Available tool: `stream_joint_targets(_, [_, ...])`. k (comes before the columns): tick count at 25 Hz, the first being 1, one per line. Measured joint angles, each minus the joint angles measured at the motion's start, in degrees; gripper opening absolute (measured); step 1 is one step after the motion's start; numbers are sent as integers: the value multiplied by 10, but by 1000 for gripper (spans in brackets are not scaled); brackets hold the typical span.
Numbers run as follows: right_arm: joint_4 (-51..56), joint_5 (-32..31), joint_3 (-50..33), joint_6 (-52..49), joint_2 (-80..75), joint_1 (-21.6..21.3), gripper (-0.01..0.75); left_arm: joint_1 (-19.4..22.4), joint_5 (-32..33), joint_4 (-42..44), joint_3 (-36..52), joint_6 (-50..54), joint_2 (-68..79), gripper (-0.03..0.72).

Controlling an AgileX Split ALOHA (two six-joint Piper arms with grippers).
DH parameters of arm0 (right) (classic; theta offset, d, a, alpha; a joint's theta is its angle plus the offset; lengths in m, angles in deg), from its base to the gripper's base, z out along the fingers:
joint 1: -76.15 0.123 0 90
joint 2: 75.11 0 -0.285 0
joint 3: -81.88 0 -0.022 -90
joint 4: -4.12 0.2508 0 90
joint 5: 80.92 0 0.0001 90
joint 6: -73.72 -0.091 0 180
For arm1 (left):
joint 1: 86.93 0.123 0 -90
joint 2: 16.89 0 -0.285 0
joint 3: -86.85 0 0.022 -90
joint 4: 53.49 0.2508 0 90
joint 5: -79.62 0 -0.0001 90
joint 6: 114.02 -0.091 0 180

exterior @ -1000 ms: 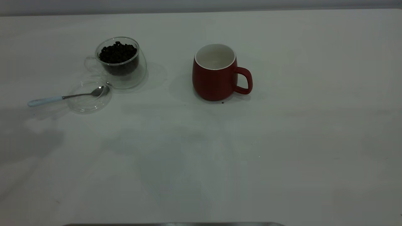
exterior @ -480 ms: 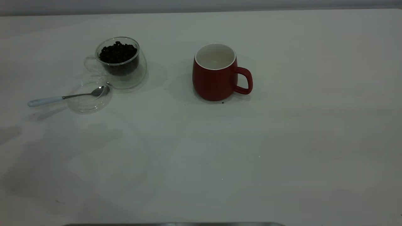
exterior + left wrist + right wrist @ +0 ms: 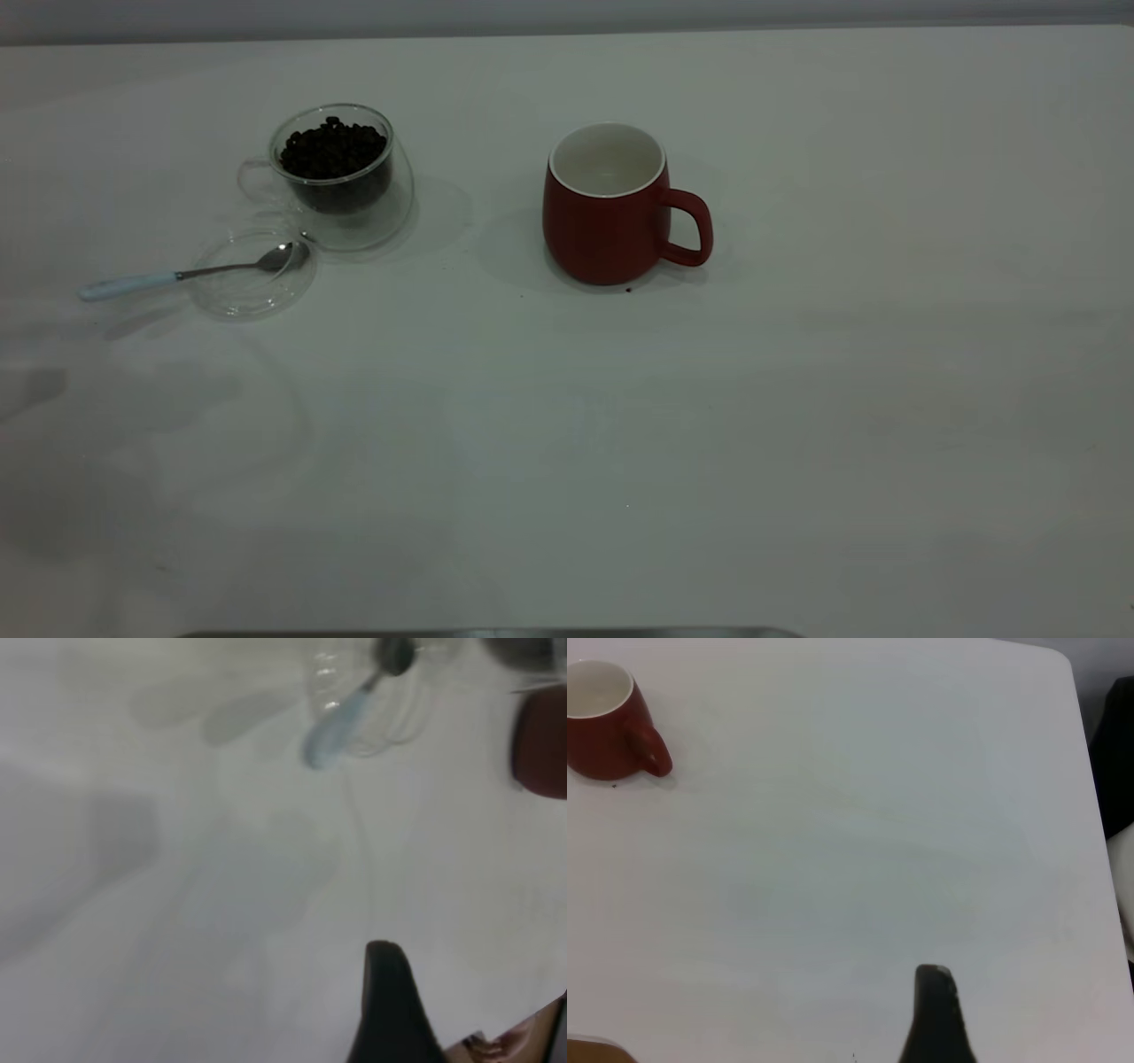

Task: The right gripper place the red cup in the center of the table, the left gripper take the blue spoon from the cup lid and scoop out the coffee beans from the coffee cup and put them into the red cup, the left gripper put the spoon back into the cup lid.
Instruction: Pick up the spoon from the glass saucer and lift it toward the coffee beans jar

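standing upright near the middle of the table [image 3: 797, 443], the red cup [image 3: 607, 226] shows a rounded dark red body, a white rim and white inside, and a red loop handle turned toward the right arm's side. well over on the left arm's side sits the coffee cup [image 3: 341, 182], clear double-walled glass with a bulging outer wall, heaped with dark coffee beans [image 3: 333, 148]. just in front of it, touching or nearly so, lies the cup lid [image 3: 252, 292], a shallow clear glass disc. the blue spoon [image 3: 190, 273] rests across it, shiny bowl inside the lid, pale blue handle poking out over the rim onto the table. the left gripper [image 3: 390, 1010] hangs above bare table short of the spoon handle; only one dark fingertip shows, so whether it is spread or closed, cannot tell. same for the right gripper [image 3: 935, 1019], far from the red cup, gripping nothing visible.
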Motion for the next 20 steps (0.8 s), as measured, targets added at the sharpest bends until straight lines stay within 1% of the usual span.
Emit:
stream_joint_targets(4, [0,0,0,0,0,0,587,0,3,-101,0,-104,65,537])
stream_joint_targets(7, [0,0,0,0,0,0,587,0,4,-174,-1,-161,106,537])
stream_joint_targets(9, [0,0,0,0,0,0,587,0,9,-204,-2,-189,132,537])
stream_joint_targets(14, [0,0,0,0,0,0,587,0,32,-251,-6,-242,183,537])
stream_joint_targets(20, [0,0,0,0,0,0,587,0,59,-274,-6,-273,216,537])
